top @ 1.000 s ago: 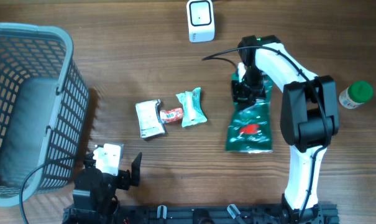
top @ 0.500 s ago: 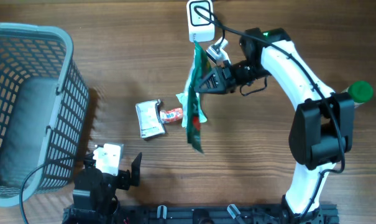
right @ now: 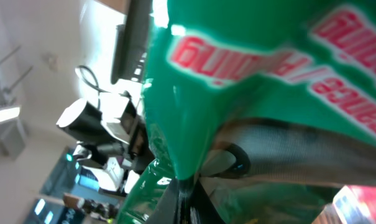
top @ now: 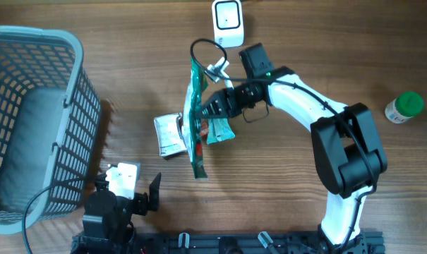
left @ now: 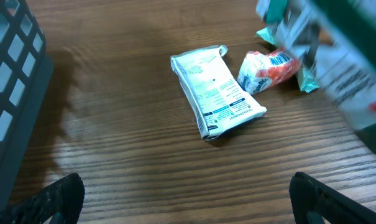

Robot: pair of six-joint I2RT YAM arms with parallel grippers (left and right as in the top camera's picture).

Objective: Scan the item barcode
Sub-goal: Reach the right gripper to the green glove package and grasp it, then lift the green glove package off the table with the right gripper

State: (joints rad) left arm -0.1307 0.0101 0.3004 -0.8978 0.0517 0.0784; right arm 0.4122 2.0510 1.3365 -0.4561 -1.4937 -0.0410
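Find the right fingers (top: 210, 109) clenched on a green snack bag (top: 197, 152), pinching it in its upper half and holding it edge-on above the worktop (top: 305, 212), just to the 12 o'clock side of centre in the overhead view. See the bag as a long, narrow strip, top end toward 12 o'clock and near the white barcode scanner (top: 228, 22) at the 12 o'clock edge, bottom end hanging toward 6. Looks apart from the scanner, though hard to judge from above.

Find the left fingers (left: 58, 195) spread fully wide and gripping nothing, low at 7 o'clock, near the grey mesh basket (top: 37, 106) filling the 9 o'clock side.

At centre, under the bag, note three small packs lying flat on the worktop. First a white packet (left: 215, 93) with fine print. Just beside it at 3 o'clock, a little red-and-white sachet (left: 268, 68). Then a teal packet (top: 220, 130), partly covered from above by the right gripper. Well apart at 3 o'clock, note a green-capped bottle (top: 404, 107).

Hard to make out:
- **Right wrist view:** crumpled green film with red lettering fills most of the frame. Blurred, with the dark fingertips showing at the bottom centre. Cannot make out a barcode.
- **Left wrist view:** shows the bag only as a green-and-white smear, cut off at the 1 o'clock corner. Catches just the dark tips of the left fingers at the two bottom corners. Cuts the basket off at the 9 o'clock edge.
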